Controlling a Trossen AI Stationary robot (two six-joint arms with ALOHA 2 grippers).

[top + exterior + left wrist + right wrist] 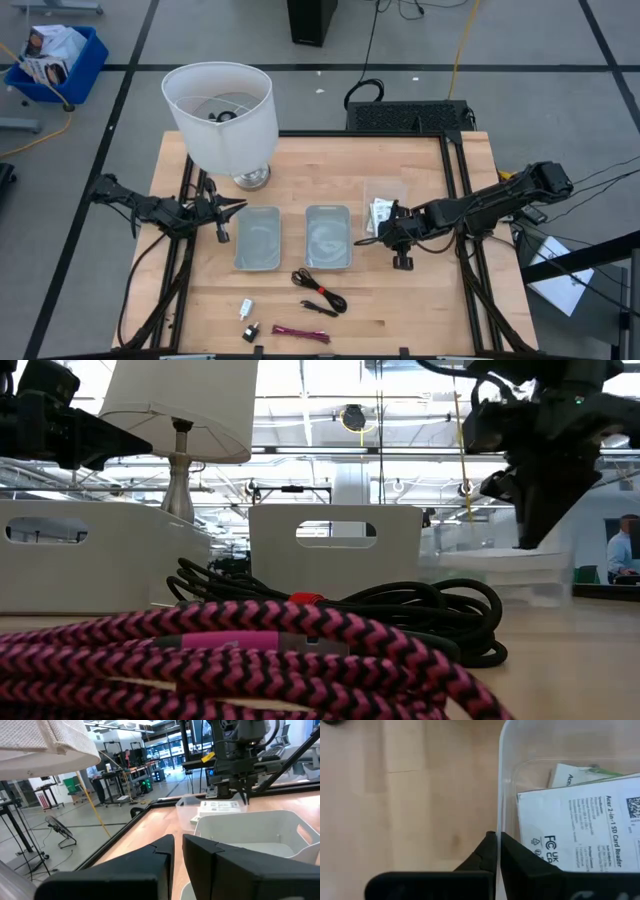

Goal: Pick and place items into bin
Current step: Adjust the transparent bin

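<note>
My right gripper (388, 232) hangs at the three o'clock side of the table, its fingers (492, 851) pressed nearly together, a thin slit between them, a thin tray wall in them. Their tips pinch the near wall of the clear tray (384, 196), which holds the white packets (580, 830) with black print; one label reads as an SD card reader. The tray lies at about two o'clock from the table's centre, just beside the right grey bin (328, 237).

My left gripper (222, 212) waits at nine o'clock, beside the left grey bin (257, 238), fingers (160, 855) close together with a narrow gap and empty.

At the six o'clock edge lie the loose items: the black cable (320, 290) coiled just below the right grey bin, the red-magenta cable (301, 333) nearer the edge, the tiny white plug (246, 307) and the tiny black piece (250, 329) toward seven o'clock. Both bins look empty.

The white lampshade lamp (222, 115) stands at eleven o'clock.
</note>
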